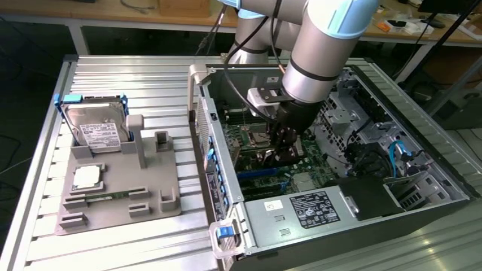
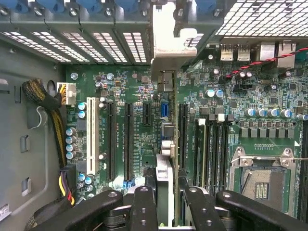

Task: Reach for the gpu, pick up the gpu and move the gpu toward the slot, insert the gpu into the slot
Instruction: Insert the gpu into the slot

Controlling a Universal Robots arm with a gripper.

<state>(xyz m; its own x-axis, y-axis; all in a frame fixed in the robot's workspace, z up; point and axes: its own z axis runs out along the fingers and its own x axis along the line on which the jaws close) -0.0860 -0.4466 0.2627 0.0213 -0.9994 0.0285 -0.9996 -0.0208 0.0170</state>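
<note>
I am inside the open computer case (image 1: 218, 169), low over the green motherboard (image 2: 139, 96). My gripper (image 2: 163, 197) is shut on the gpu (image 2: 164, 175), which I see edge-on between the black fingers (image 2: 143, 204). Its silver end bracket (image 2: 168, 43) reaches toward the case's rear wall. The card hangs just above the board, beside a long black slot (image 2: 183, 132) and close to a short black one (image 2: 146, 114). I cannot tell whether its edge touches a slot. In the exterior view the gripper (image 1: 285, 141) sits under the arm's wrist, and it hides most of the card.
Two more long black slots (image 2: 120, 139) and a white one (image 2: 90, 134) lie alongside. Yellow and black cables (image 2: 48, 110) hang by the case wall; the CPU socket (image 2: 262, 178) is nearby. Outside the case, a grey fixture plate (image 1: 150, 212) carries a hard drive (image 1: 94, 130), a chip (image 1: 89, 178) and a memory stick (image 1: 109, 196).
</note>
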